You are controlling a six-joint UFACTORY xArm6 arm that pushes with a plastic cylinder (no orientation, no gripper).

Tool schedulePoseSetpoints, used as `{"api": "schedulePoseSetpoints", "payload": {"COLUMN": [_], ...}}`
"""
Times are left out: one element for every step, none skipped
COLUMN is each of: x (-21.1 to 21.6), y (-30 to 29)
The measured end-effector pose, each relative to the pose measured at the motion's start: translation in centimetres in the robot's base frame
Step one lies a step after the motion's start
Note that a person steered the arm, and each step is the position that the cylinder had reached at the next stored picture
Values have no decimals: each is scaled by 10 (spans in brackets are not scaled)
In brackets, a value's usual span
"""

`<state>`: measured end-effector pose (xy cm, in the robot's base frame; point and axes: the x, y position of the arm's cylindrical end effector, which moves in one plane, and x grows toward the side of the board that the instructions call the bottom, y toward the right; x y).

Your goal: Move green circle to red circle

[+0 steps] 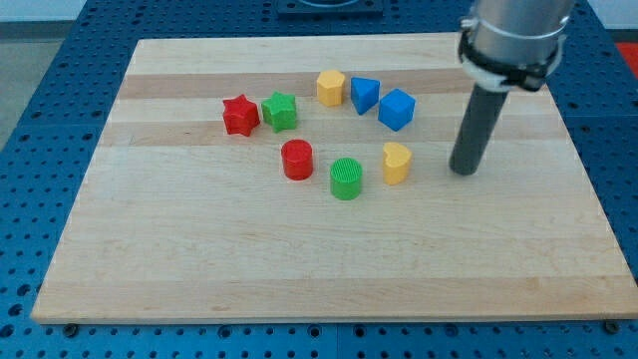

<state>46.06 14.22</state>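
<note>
Tip [463, 170] down on worktop [199, 259], right of yellow block [397, 163]; green circle [346, 179] near red circle [297, 160], apart; no hand visible, state unknowable.

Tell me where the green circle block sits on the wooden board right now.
The green circle block sits near the board's middle, between the red circle block at its upper left and the yellow heart block on its right; my tip stands farther right.

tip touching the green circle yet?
No, my tip stands apart at the view's right, with the yellow block between it and the green circle.
</note>
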Motion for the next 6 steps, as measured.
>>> {"api": "schedulePoseSetpoints", "payload": {"x": [22, 23, 18, 7, 1, 1], "y": [-30, -64, -81, -92, -117, -152]}}
